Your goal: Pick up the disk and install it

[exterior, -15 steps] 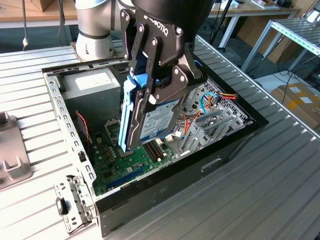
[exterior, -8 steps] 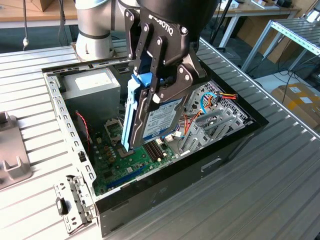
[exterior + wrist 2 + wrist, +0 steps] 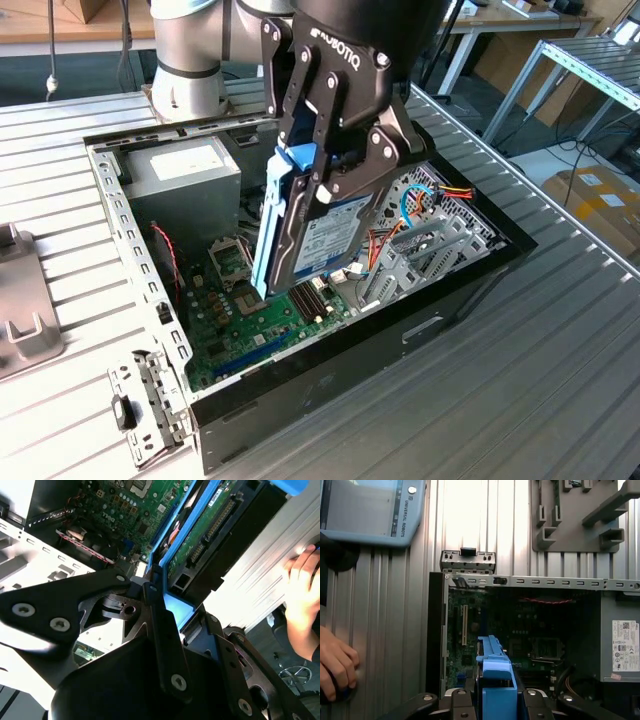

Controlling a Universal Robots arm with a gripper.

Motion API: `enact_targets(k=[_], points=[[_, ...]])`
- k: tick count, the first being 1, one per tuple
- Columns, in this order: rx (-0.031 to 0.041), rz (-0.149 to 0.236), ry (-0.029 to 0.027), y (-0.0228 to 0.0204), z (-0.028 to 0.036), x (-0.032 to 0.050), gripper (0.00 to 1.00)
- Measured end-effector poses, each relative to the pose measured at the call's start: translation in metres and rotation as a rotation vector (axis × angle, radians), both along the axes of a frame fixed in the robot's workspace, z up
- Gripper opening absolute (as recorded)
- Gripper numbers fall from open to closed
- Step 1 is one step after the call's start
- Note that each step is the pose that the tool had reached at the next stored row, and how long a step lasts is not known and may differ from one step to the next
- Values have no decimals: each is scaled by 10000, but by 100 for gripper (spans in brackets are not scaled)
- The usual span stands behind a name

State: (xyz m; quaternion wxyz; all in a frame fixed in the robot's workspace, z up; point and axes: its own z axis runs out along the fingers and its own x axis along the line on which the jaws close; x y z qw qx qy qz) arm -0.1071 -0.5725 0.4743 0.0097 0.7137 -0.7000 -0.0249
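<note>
Above the open computer case (image 3: 130,240), the disk (image 3: 320,235) is held on edge, its label turned toward the exterior view's right. It is pinched at its upper end by the gripper (image 3: 335,165), whose fingers are pressed onto the disk's flat faces, beside the light blue carrier rails. The pick-up is judged complete and the carry toward installation is in hand: the disk is not yet seated, and its lower end hangs over the motherboard (image 3: 250,320). The next move is judged to call for the rails to be squared with the metal drive cage (image 3: 420,250) at the exterior view's right. Orange, red and blue cables (image 3: 430,195) beside the cage could be snagged. The grey power-supply box (image 3: 185,170) is noted at the case's far left. In the first wrist view, a person's hand (image 3: 335,672) rests on the table beside the case, well apart from the disk, with a teach pendant (image 3: 365,510) near it.
</note>
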Motion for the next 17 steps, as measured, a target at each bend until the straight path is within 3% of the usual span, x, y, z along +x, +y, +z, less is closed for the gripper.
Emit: enact_targets(k=[17], points=[[0,0,0,-12,-1,171,37]])
